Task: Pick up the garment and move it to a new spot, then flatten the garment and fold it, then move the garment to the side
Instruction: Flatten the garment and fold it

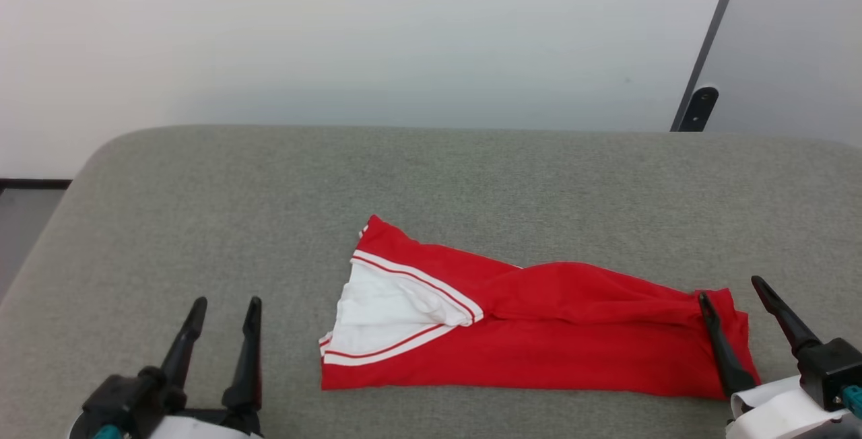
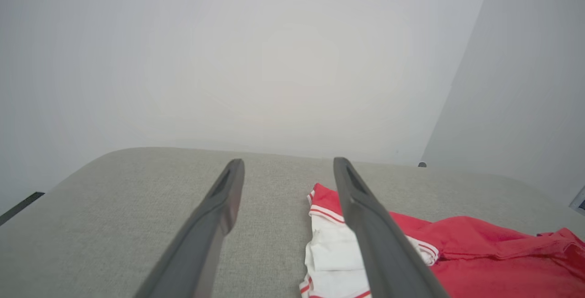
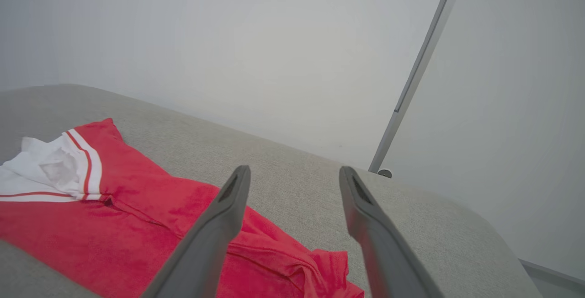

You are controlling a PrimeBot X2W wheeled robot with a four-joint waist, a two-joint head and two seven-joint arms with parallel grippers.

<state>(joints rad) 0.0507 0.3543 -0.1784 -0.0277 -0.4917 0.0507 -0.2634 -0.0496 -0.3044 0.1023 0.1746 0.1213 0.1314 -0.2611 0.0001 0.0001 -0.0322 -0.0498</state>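
The garment (image 1: 552,338), a bright red shirt with white, red-striped sleeve ends, lies folded into a long strip across the middle of the grey cushioned surface (image 1: 269,183). Its white sleeve part (image 1: 384,311) faces left. My left gripper (image 1: 223,311) stands open at the lower left, well clear of the cloth. My right gripper (image 1: 731,291) is open at the garment's right end, one finger over the red edge, nothing held. In the left wrist view the garment (image 2: 480,252) lies right of the open fingers (image 2: 388,243). The right wrist view shows the garment (image 3: 114,225) left of and under the fingers (image 3: 215,234).
A white wall (image 1: 337,35) rises behind the surface. A grey panel with a dark strip (image 1: 707,48) stands at the back right. The surface's rounded left edge drops to the floor (image 1: 20,217).
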